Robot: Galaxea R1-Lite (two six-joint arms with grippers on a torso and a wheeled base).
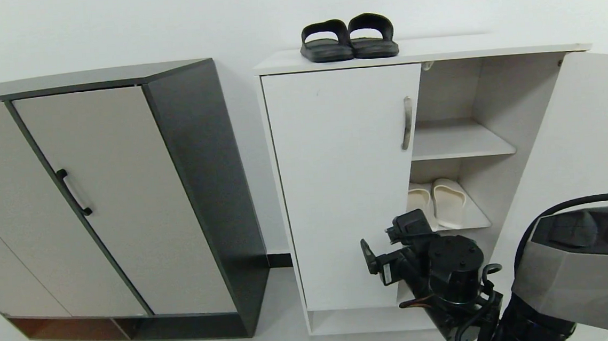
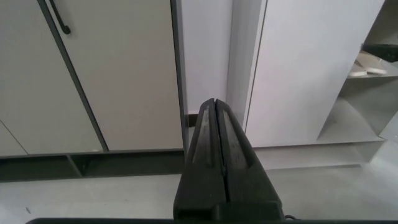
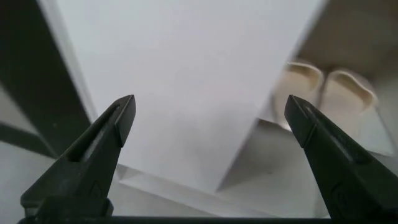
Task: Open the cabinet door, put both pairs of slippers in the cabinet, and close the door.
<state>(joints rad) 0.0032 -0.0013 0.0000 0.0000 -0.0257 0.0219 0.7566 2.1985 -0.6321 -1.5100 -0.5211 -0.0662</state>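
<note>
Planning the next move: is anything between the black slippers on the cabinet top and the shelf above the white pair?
Nothing visible. The right door stands open, so the upper shelf is exposed; the black slippers sit above the shut left door.

In front of the white cabinet point(image 1: 348, 189), the right arm point(image 1: 453, 270) is showing as a cluster of black parts. There is a round matte motor cap marked with small dots, there are blocky brackets, and thin black cables point(image 1: 491, 267) are looping beside them. Farther from the cabinet, a smooth grey shell point(image 1: 574, 280) with angled facets is wrapping the arm. A dark panel is topping the shell, and a thick black hose point(image 1: 579, 202) is arching over it. The right gripper point(image 3: 209, 102) is presenting two black, tapering, wedge-shaped fingers point(image 3: 93, 155). The left gripper point(image 2: 214, 106) is appearing as long black fingers with flat, lightly ribbed faces, narrowing toward their tips.
</note>
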